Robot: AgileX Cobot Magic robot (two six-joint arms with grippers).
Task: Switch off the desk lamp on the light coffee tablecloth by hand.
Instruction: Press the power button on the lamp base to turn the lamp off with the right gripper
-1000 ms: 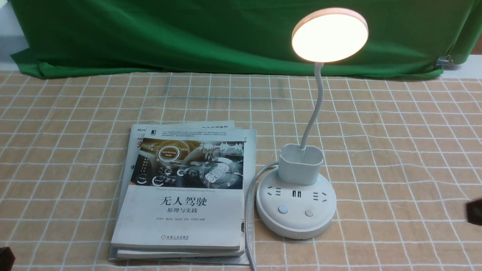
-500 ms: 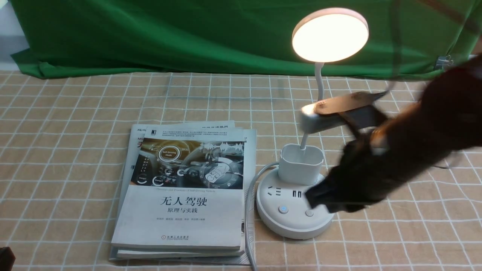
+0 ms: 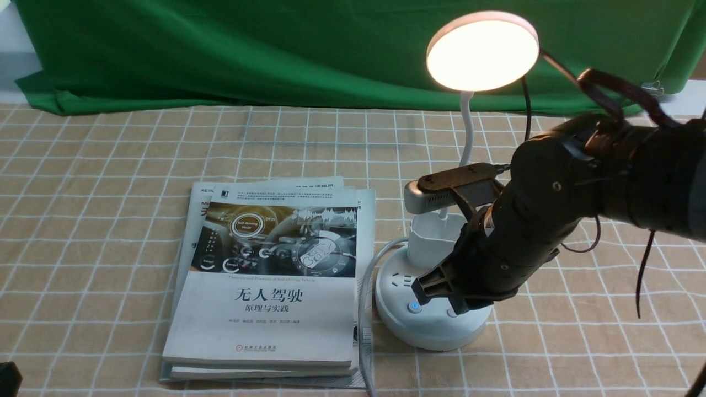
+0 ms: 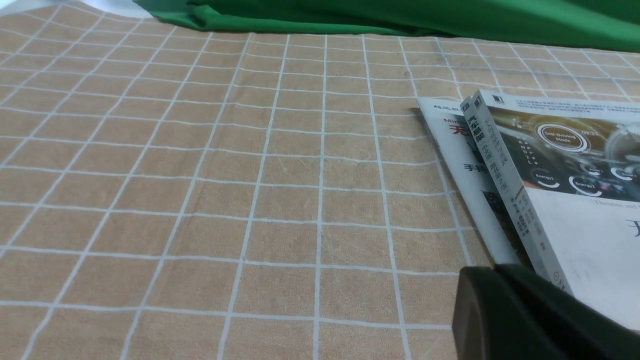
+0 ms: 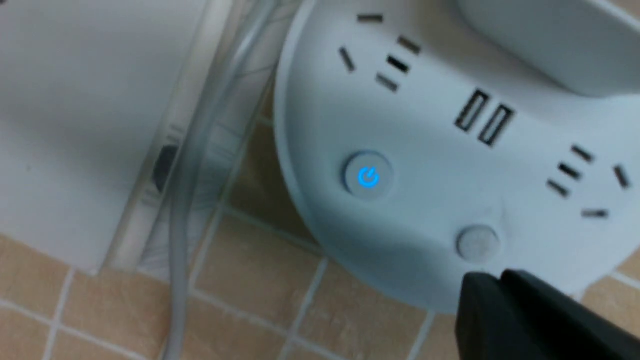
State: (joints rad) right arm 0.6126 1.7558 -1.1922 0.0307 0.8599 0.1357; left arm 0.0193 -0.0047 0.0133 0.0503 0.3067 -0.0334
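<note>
Lamplight is blazing; bulky black right hand (image 3: pixel 441 298) is hovering over the white disc-headed desk lamp (image 3: pixel 419 331), three o'clock of stacked paperbacks (image 3: pixel 265 286) on tan gridded tablecloth (image 3: pixel 110 220). Finger spread: nearly shut. Drifting sideways is risking a missed press.

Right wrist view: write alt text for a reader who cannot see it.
Close-up of the desk lamp: its round white base carries a blue-lit power button, a plain grey button and USB ports. The black right gripper shows close beside the plain grey button. A grey cable lies alongside.
</note>
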